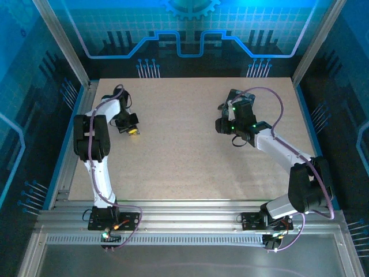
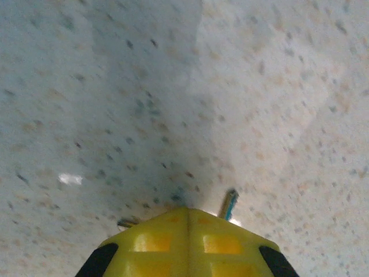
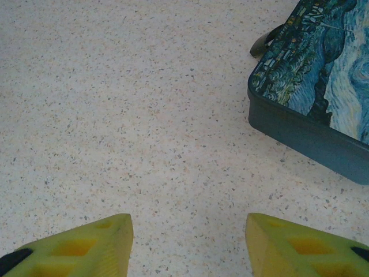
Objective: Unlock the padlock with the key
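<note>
The unlocking looks barely begun: the key seems to be in hand, but it is nowhere near the lock, and bringing the two together, inserting and turning all remain to be done. The left claw (image 2: 187, 211) has its yellow fingers pressed together along a single seam, and the key (image 2: 229, 205) pokes out past their tip as a slim, bluish sliver of metal, tilted slightly and very thin against the speckled table (image 2: 277, 86). It appears to be pinched there, though the contact itself is hidden by the fingers. A small greyish bit shows at the other side of the fingertips, too blurred to name. From above, this claw sits low over the table, well apart from the swirl-painted box (image 3: 314, 86), on the opposite side of the board. The right claw (image 3: 189, 222) is spread wide with nothing between its fingers, hovering just beside the box, whose dark side wall and blue swirled lid sit ahead of it and to the right. On the box's left side a small dark, olive-tinged curved piece (image 3: 264, 43) juts out. It is probably the padlock, touching the box, but neither its body nor its shackle can be made out, so whether it is closed cannot be told.
</note>
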### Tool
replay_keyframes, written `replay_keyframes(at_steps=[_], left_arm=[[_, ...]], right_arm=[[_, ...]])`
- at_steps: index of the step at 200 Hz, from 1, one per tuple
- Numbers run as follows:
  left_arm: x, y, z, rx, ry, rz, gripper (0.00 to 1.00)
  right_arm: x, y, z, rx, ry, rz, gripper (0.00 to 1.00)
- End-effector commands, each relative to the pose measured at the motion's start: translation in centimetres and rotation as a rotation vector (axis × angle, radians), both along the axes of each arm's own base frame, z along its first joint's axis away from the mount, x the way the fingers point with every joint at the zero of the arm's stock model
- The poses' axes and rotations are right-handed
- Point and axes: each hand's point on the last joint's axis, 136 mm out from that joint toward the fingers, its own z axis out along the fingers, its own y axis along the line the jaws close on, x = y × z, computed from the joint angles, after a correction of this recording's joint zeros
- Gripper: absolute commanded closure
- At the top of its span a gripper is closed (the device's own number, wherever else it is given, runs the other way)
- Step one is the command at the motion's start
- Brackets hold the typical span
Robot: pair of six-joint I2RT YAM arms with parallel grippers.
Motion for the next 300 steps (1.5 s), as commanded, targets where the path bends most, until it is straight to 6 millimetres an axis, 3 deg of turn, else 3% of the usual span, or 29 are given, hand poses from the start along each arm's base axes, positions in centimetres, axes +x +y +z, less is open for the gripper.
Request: replay_keyframes(at_steps=[1,39,73,107,144,188,300], left_arm=[[-0.9,-1.8,2.2,-0.026,-0.020,-0.040,1.00],[-1.6,-3.9,3.5,-0.013,-0.034,-0.087,1.00],[-2.0,-3.0,4.9,0.058,-0.050,-0.092,0.64],[-2.7,-2.4,3.8,0.078,-0.016,-0.060,0.49],[-2.5,-2.8,1.2,0.049,0.039,-0.019,0.53],[-2.1,-2.9,-0.3,0.037,0.054,0.023,0.62],[-2.2,-2.9,-0.4,0.037,0.060,0.019,0.91]], right_arm=[[-1.1,0.0,0.7,0.008,-0.005,-0.010,0.46],[-1.9,-0.5,0.8,0.003,-0.001,-0.020,0.45],[-2.4,-0.6,0.7,0.008,0.005,-0.020,0.45],[-2.5,-0.5,0.5,0.010,0.009,-0.020,0.44],[-2.4,-0.5,0.0,0.003,0.021,-0.019,0.44],[-2.3,-0.7,-0.5,-0.018,0.030,-0.017,0.44],[-1.9,0.0,-1.2,-0.017,0.051,0.007,0.44]])
